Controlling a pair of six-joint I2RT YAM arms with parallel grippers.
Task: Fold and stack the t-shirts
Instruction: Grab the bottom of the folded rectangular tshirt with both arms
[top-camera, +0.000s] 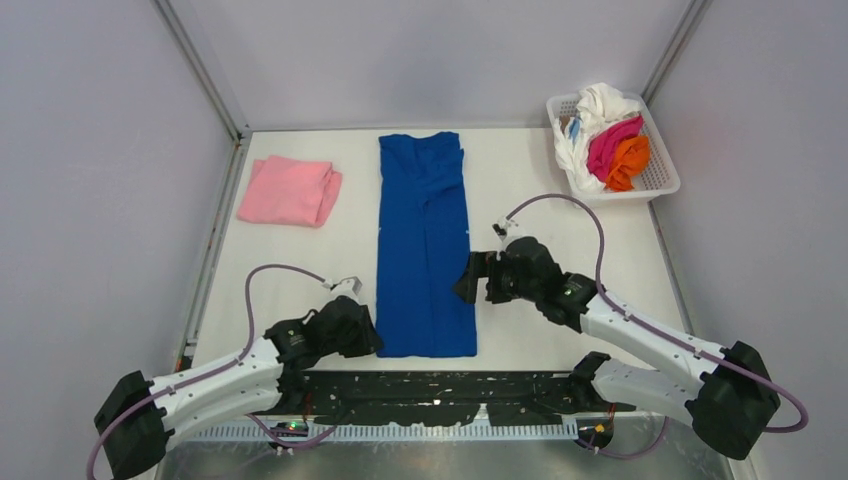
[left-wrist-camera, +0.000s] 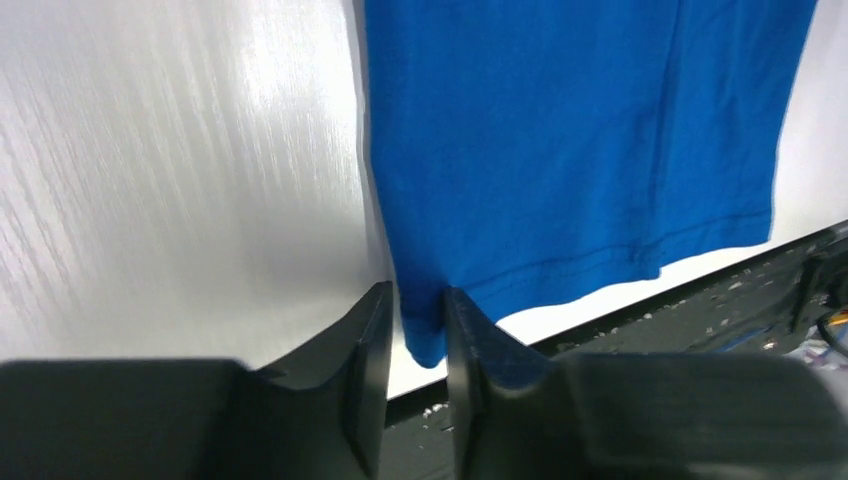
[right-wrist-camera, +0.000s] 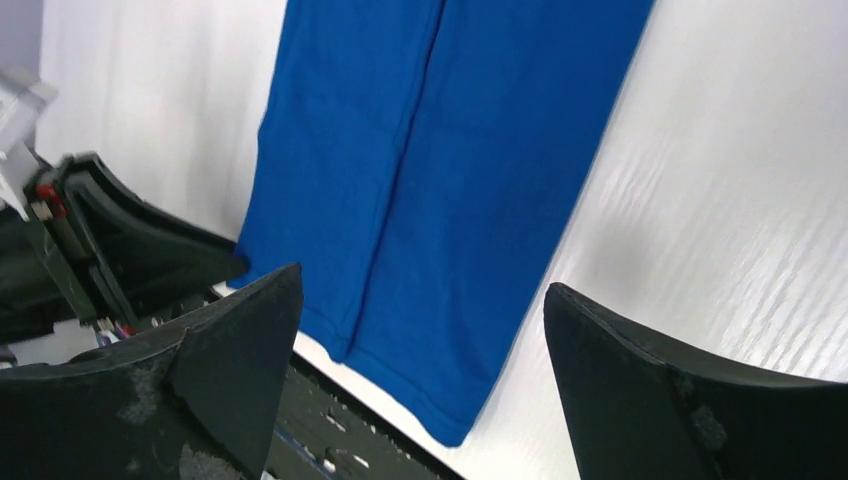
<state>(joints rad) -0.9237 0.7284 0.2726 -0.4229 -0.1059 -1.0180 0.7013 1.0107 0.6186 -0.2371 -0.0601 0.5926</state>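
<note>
The white table (top-camera: 540, 180) fills the middle of the top view. Down its centre, from the upper middle of the frame to the lower middle, lies the royal blue cotton t-shirt (top-camera: 425, 240), flat and already narrowed into one long strip with both sides turned in. No print or lettering shows.

At upper left sits the light pink t-shirt (top-camera: 290, 190), folded into a compact block, well apart from the blue one. At upper right the white plastic mesh basket (top-camera: 668, 172) holds a crumpled heap: a white tee (top-camera: 605, 102), a magenta tee (top-camera: 612, 142) and an orange tee (top-camera: 630, 162).

The left gripper (left-wrist-camera: 418, 300) is closing on the strip's hem corner at lower left of the cloth, blue fabric between its fingers. The right gripper (right-wrist-camera: 422, 280) stands spread wide, grasping nothing, just beside the strip's right edge above the hem.

I judge the task less than half done: one shirt is folded and the blue one has its lengthwise folds. It lacks its crosswise folds and a place on the pink shirt. The three in the basket are untouched.
</note>
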